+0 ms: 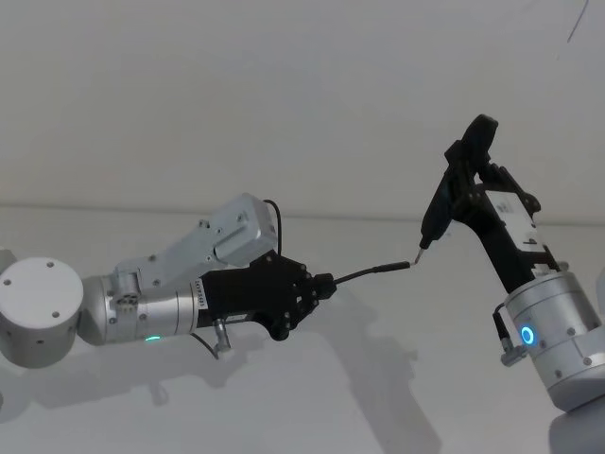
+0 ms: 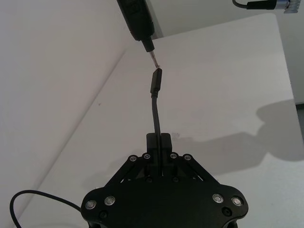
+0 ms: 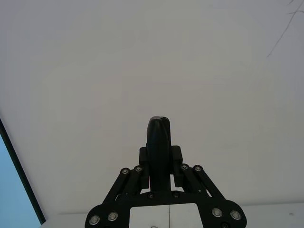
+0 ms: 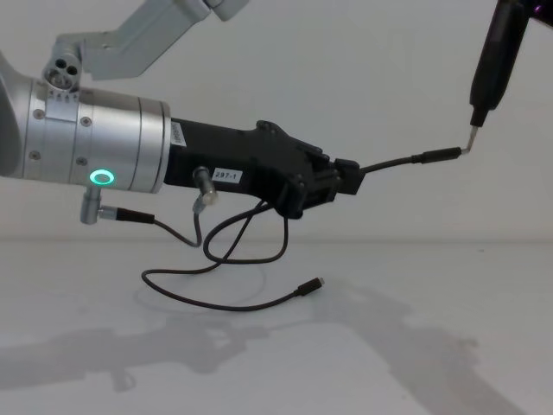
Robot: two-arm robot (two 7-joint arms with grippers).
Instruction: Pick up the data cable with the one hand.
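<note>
A plain white wall (image 1: 236,85) stands behind a white surface (image 4: 415,346), meeting it in a straight line across the chest view. Soft grey shadows (image 4: 406,337) lie on the surface. The left wrist view shows the surface's far edge (image 2: 285,57) with a darker strip beyond. A thin dark crack (image 3: 282,31) marks the wall, and a pale blue strip (image 3: 14,194) borders it.
</note>
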